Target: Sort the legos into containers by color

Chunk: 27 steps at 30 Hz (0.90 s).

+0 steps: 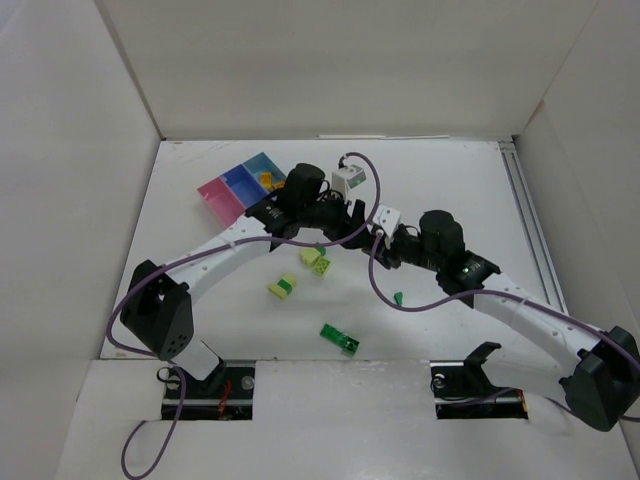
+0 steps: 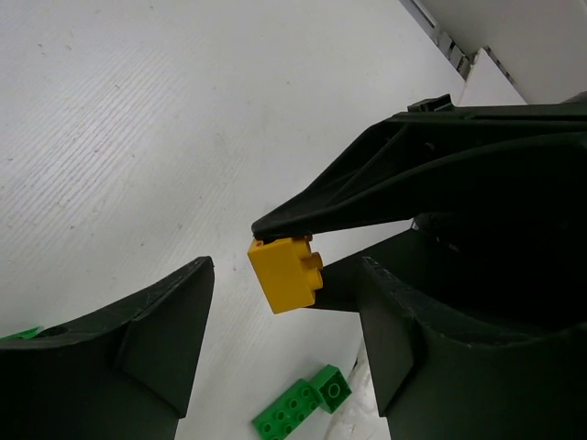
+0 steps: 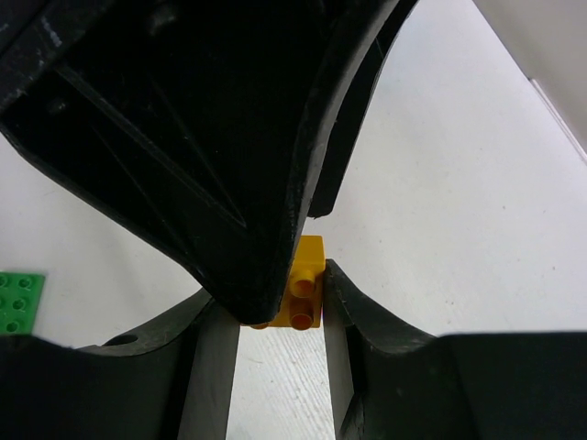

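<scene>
Evidently this is a hand-over in mid-air. The orange-yellow brick (image 2: 286,273) hangs above the desk (image 1: 450,180), near its middle where the two arms meet. It is pinched top and bottom by the right fingers (image 3: 367,348), which are clamped on it.

The left fingers (image 2: 156,348) stand apart, one on each side of the brick. In the left wrist view there is a gap on both sides, so they have no grip on it yet. The right wrist view shows one of them looming close over the brick, but whether it touches I cannot tell.

The pass makes sense. The pink and blue bins (image 1: 215,195) sit at the far left of the desk, on the left arm's side. One blue bin (image 1: 275,165) already has something orange in it, which is probably where this brick belongs.

A lime brick (image 1: 315,260), a pale yellow-and-green brick (image 1: 282,288) and a dark green brick (image 1: 340,338) lie loose on the desk below the arms, unsorted.

The risk is in the exchange. If the right fingers let go before the left ones are seated, the brick will drop.
</scene>
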Each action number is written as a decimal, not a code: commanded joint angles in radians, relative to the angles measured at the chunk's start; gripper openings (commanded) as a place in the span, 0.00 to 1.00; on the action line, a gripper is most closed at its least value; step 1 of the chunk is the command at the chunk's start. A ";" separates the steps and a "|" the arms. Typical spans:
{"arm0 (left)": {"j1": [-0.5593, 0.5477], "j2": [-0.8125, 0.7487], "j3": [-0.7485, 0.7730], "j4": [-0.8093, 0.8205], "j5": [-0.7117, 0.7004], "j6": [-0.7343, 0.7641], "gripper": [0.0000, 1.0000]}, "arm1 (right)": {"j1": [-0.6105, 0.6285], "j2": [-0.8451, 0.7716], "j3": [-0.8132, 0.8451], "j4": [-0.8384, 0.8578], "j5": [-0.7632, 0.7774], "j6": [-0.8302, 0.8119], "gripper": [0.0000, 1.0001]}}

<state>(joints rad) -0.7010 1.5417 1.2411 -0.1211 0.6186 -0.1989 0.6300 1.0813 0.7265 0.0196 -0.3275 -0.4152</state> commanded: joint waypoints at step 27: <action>-0.018 -0.095 -0.117 0.011 0.033 -0.011 0.54 | -0.039 -0.096 0.024 0.092 -0.093 -0.025 0.31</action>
<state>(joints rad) -0.7063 1.4631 1.1442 -0.0074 0.6598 -0.2375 0.6128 1.0031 0.7227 -0.0204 -0.4023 -0.4122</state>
